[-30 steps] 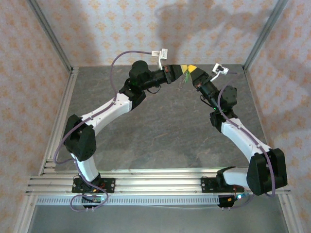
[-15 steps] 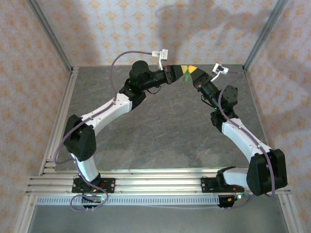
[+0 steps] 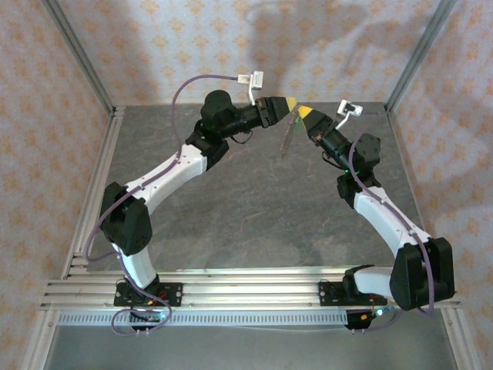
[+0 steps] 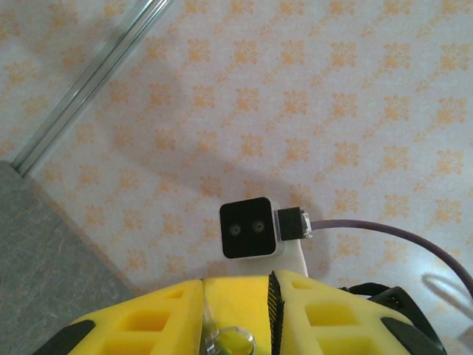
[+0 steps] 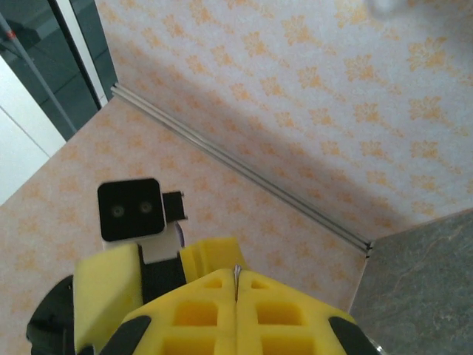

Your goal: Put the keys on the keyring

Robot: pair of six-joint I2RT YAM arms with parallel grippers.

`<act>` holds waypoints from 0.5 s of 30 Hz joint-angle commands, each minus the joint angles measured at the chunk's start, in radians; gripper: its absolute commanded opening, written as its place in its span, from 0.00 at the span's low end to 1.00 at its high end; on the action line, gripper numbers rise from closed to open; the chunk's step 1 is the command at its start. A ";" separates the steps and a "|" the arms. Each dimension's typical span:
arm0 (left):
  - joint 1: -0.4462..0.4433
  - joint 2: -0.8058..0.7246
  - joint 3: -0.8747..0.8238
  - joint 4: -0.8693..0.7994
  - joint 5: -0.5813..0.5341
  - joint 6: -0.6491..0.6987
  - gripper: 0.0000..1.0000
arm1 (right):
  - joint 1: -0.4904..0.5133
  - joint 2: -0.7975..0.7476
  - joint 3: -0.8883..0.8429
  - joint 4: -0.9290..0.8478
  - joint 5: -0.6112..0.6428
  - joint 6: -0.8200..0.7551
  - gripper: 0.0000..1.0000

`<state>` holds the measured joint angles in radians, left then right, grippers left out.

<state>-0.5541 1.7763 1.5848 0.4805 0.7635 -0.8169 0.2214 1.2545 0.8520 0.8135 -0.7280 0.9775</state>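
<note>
High over the back of the table, my left gripper (image 3: 291, 102) and right gripper (image 3: 304, 112) face each other tip to tip, a small gap between them. The keyring (image 3: 288, 137), a thin strap, hangs down from the right gripper's tip. In the right wrist view the right gripper (image 5: 236, 271) is shut, a thin silvery edge pinched between its yellow fingers (image 5: 288, 310). In the left wrist view the left gripper (image 4: 238, 285) stands open. The key's green head in a small shiny ring (image 4: 235, 342) sits between its fingers (image 4: 140, 325), close to the left one.
The grey table (image 3: 254, 208) lies well below both grippers. Patterned walls close the back and sides, with metal posts (image 3: 416, 54) in the corners. Each wrist camera (image 4: 250, 228) sits close in front of the other gripper.
The left gripper has opened and moved only very slightly. The strap now hangs lower and straighter. The right gripper stays shut.
</note>
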 commanded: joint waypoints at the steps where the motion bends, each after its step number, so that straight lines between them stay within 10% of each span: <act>1: 0.023 0.023 0.066 -0.012 0.085 -0.013 0.29 | -0.008 -0.020 0.054 -0.013 -0.084 -0.051 0.00; 15: 0.095 0.033 0.144 -0.265 0.210 0.102 0.30 | -0.026 -0.035 0.074 -0.110 -0.137 -0.121 0.00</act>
<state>-0.4751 1.8057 1.6791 0.2821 0.9127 -0.7670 0.1997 1.2545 0.8864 0.6914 -0.8349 0.8921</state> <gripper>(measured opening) 0.297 0.043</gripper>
